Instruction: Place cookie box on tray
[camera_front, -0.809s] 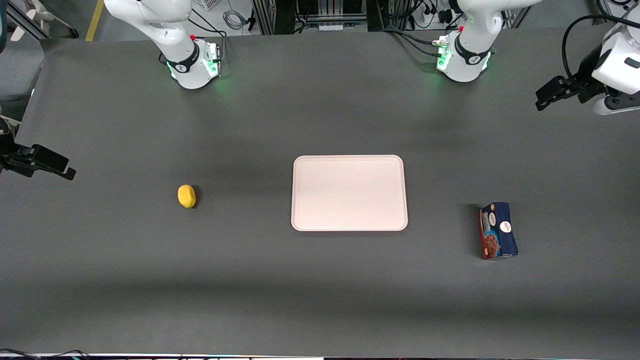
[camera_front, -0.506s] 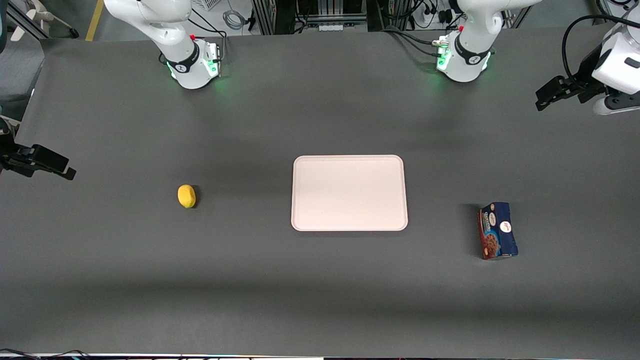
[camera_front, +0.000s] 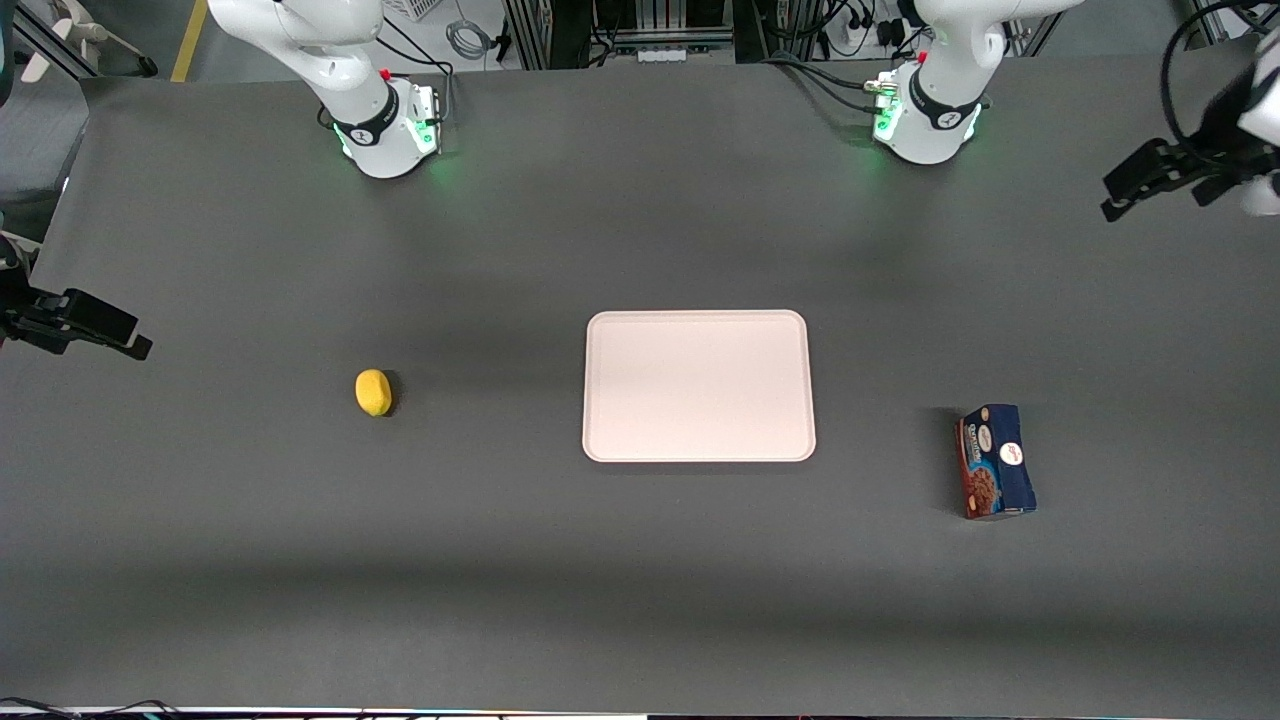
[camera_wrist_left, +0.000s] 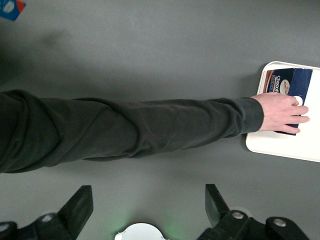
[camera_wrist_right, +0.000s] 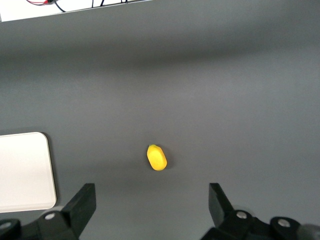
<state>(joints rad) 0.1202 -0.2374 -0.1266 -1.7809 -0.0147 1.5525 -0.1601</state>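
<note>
Nothing was done yet by the front view: the cookie box (camera_front: 997, 461) lay on the worktop (camera_front: 640, 600), well apart from the tray (camera_front: 700, 316). The pincer (camera_front: 1112, 198) hovered spread, well apart from both.

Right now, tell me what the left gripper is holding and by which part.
Nothing is held. The left gripper hangs open above the working arm's end of the table, with nothing between its fingers.
</note>
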